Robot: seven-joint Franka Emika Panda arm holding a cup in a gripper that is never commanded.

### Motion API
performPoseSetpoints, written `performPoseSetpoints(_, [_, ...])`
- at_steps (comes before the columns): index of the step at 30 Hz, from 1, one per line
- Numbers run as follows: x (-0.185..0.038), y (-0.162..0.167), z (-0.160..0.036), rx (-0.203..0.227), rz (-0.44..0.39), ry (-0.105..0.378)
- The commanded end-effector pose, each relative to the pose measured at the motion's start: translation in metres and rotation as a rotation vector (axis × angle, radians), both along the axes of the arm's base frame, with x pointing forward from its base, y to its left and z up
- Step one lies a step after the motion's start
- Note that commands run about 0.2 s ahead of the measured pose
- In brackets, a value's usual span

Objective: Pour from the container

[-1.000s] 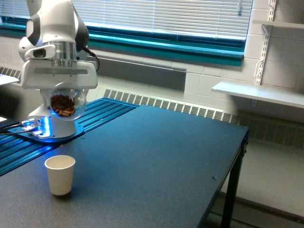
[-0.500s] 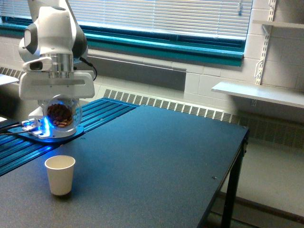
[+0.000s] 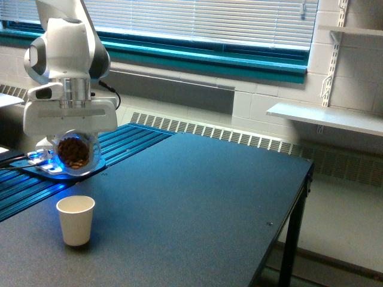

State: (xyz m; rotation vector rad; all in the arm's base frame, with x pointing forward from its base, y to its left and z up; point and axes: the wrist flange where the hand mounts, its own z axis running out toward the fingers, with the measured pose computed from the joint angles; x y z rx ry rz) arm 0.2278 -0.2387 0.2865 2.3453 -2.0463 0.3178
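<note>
The gripper (image 3: 73, 140) hangs above the white paper cup (image 3: 76, 220), its jaws grasping the container (image 3: 73, 153), which is laid on its side with brown pieces inside, probably so they can fall into the cup on the worktop (image 3: 191, 203).

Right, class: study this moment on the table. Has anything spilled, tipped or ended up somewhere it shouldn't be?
Nothing stands out. The white paper cup stands upright on the dark table, with no spill visible around it. The gripper holds the clear container above the cup, its brown contents inside. Whether the cup holds anything cannot be seen.
</note>
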Motion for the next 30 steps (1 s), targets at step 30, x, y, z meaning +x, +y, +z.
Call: performPoseSetpoints(30, [-0.011,0.004,-0.038,0.05,0.022,0.116])
